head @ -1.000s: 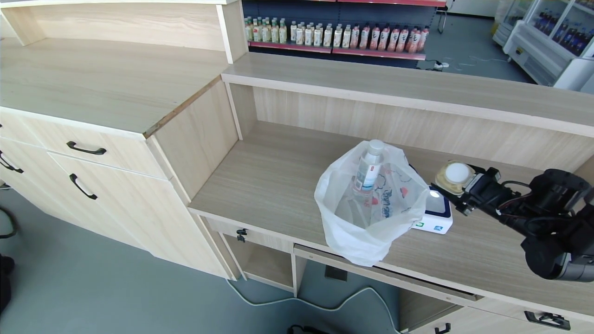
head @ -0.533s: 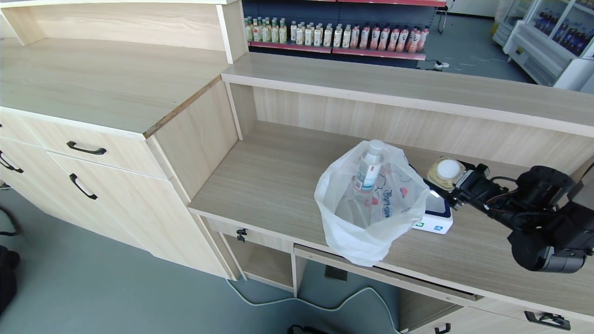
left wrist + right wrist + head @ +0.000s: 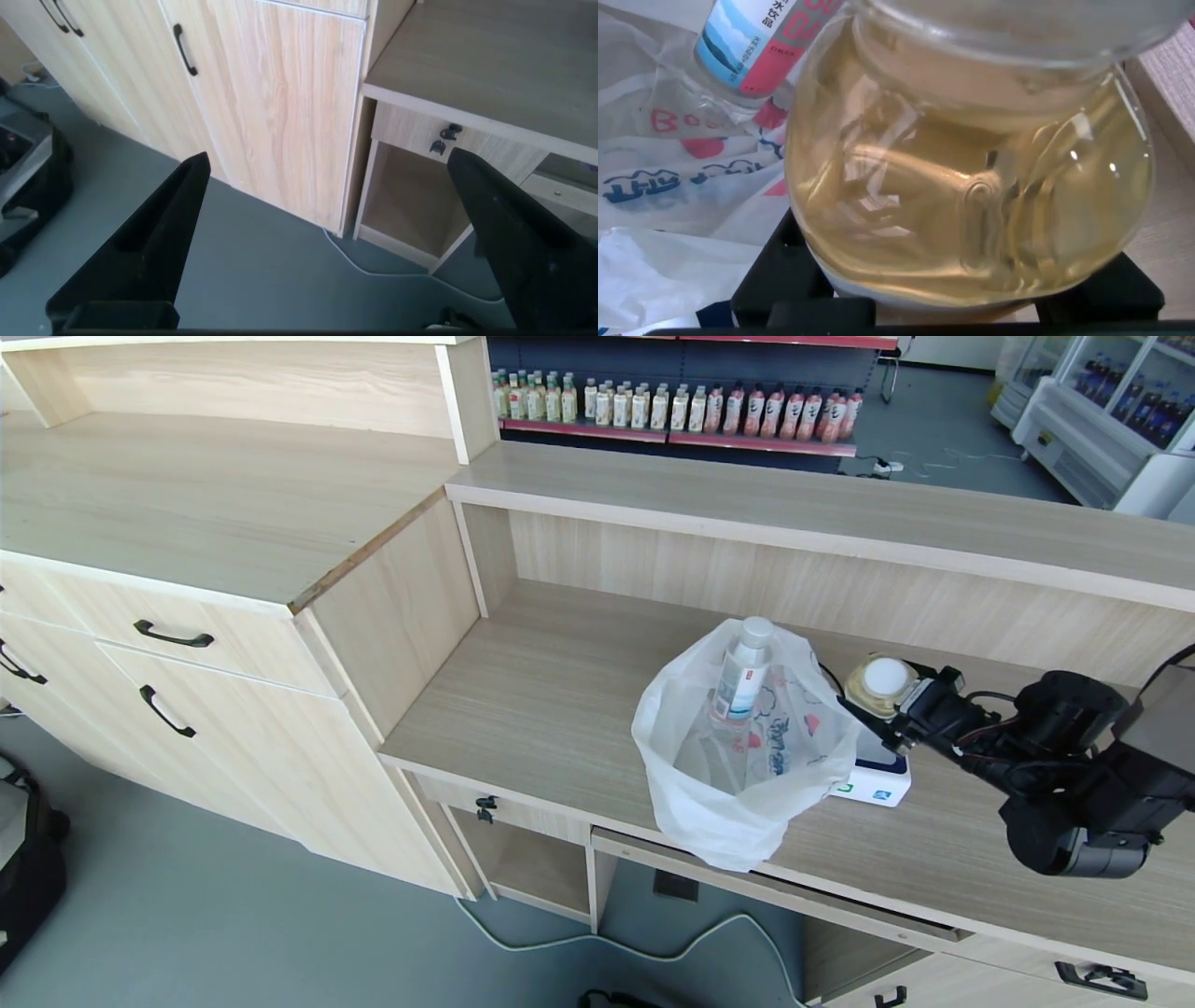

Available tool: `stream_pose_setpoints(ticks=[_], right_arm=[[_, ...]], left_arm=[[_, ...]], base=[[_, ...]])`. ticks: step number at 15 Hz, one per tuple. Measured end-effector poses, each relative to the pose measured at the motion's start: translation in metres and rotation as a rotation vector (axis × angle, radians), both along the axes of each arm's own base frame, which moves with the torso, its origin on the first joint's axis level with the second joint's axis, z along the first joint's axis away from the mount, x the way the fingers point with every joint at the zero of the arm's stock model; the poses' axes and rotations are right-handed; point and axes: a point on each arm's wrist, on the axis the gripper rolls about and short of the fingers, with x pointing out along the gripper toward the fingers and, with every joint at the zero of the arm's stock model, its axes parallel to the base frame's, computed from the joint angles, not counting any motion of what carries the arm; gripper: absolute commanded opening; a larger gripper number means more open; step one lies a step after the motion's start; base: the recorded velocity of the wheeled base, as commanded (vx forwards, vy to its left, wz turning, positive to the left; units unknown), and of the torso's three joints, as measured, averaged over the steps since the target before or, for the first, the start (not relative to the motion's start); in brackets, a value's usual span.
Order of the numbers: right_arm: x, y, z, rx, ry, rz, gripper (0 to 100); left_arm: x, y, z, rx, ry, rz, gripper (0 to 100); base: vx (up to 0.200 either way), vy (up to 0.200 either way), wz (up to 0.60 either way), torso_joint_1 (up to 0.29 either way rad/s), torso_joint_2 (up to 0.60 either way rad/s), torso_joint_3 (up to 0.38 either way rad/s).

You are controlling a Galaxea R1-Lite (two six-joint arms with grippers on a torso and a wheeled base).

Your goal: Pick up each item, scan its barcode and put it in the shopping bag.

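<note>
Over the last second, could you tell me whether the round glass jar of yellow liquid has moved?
Yes. Held in the right gripper, the jar has shifted to the robot's left, nearer the white plastic shopping bag, which has stayed put.

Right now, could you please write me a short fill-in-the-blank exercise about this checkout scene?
The right gripper holds a glass jar with a ___ lid.
The water bottle stands ___ the shopping bag.
The left gripper is ___.
Missing words: white; inside; open.
</note>
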Motion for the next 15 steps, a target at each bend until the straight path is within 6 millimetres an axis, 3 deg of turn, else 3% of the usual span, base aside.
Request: stream_pose_setpoints(ticks=[10,12,15], right_arm=[[-0.001,-0.002,0.001,0.001,0.001,-0.004,0],[-0.003,-0.001,0.011,0.009,-0.023,-0.003,0],[-0.02,-0.005,0.05,0.126,-0.019,-0.005,0]], left_arm=[[0.0,0.0,0.0,0.0,0.0,0.0,100],[0.0,0.0,0.0,0.0,0.0,0.0,100],[0.0,0.0,0.0,0.0,0.0,0.0,100]], base=[[0.0,0.0,0.0,0.0,0.0,0.0],[0.0,0.0,0.0,0.0,0.0,0.0],[0.0,0.0,0.0,0.0,0.0,0.0]])
